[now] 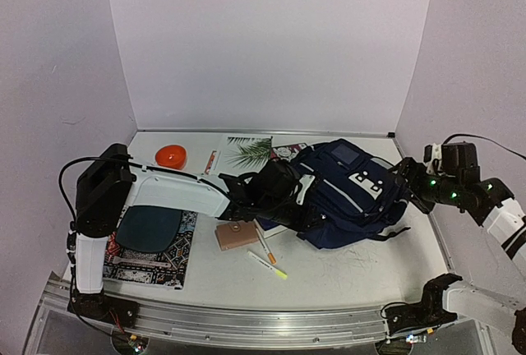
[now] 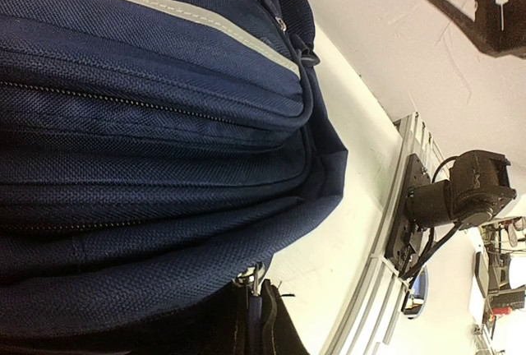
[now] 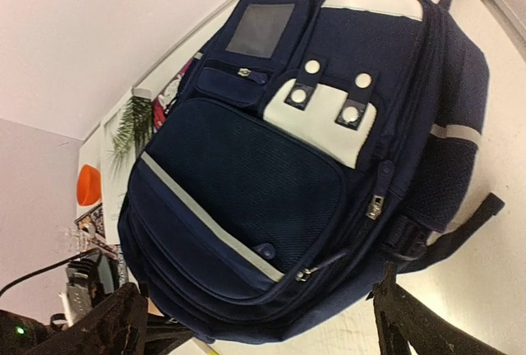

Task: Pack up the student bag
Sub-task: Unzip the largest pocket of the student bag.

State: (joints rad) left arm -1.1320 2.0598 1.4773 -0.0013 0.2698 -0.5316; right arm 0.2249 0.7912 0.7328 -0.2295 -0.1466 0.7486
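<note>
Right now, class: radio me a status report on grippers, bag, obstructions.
Left gripper shut against student bag, left edge. Right gripper open, just off its right side. Bag flat, front up. Brown wallet, pens loose in front.

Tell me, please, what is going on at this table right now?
Two robot arms are working on the student bag, which lies front-up on the table. The left gripper is shut right against the bag's edge; whether it pinches fabric is unclear. The right gripper is open beside the bag's other side, holding nothing. A brown case and two pens lie unpacked in front of the bag.
</note>
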